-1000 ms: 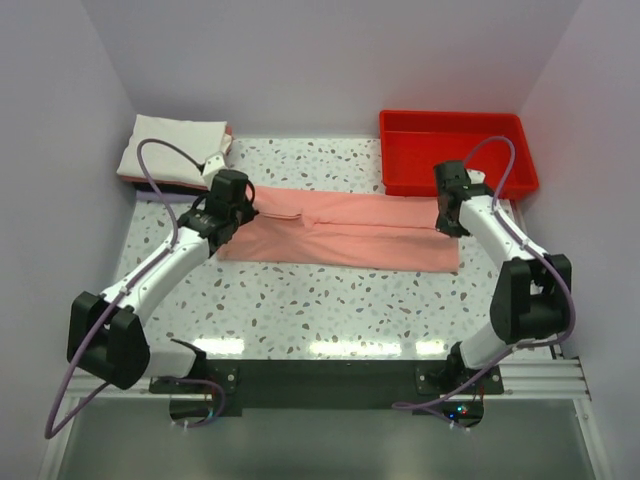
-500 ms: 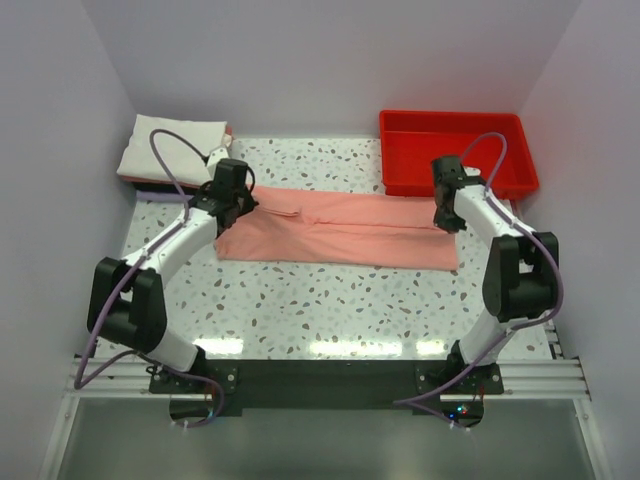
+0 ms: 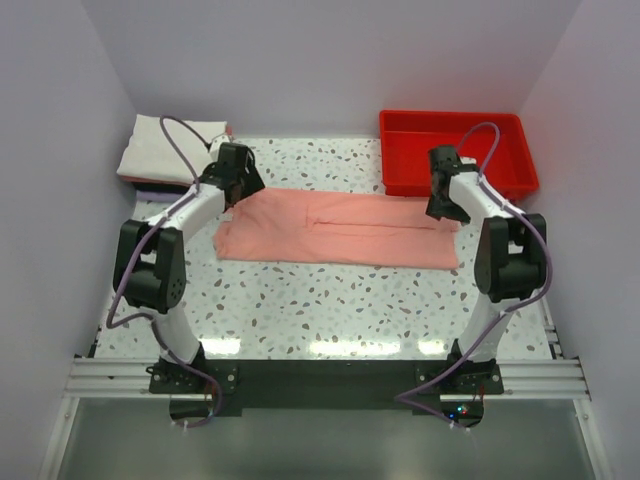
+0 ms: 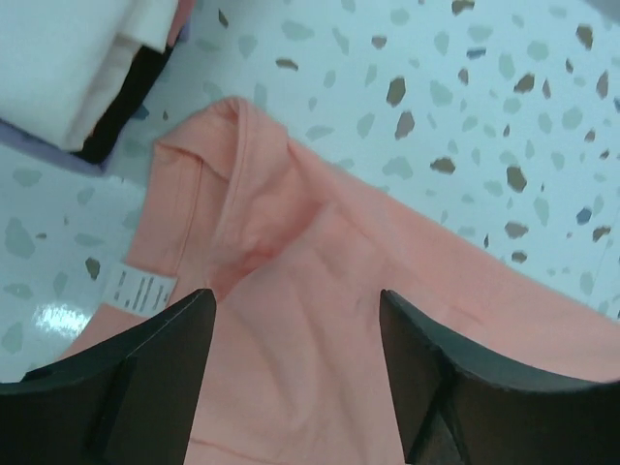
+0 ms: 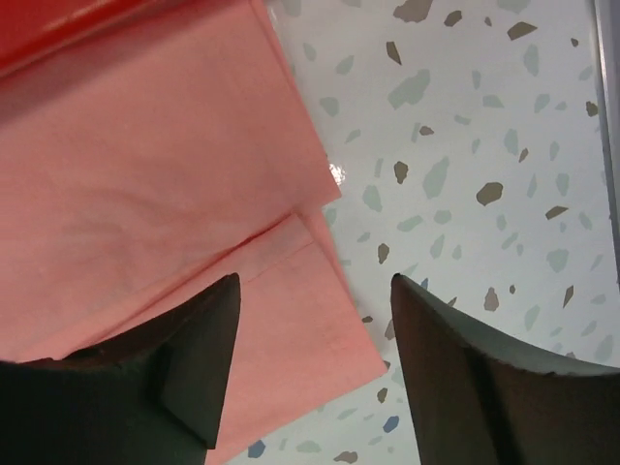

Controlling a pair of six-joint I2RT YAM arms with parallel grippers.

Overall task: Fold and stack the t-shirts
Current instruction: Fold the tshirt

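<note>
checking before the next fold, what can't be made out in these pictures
- Neck label print: left wrist view, too small and blurred to read.
- Folded stack: top view, cable and left gripper cover part; shirt count unclear.
- Red tray: right wrist view, cut off by the top edge.
- Salmon-pink t-shirt hem end: top view, partly hidden by right gripper.

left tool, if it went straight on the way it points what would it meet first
Most likely the salmon-pink t-shirt right below it, landing just beside the white neck label, though depth is unclear.
</note>
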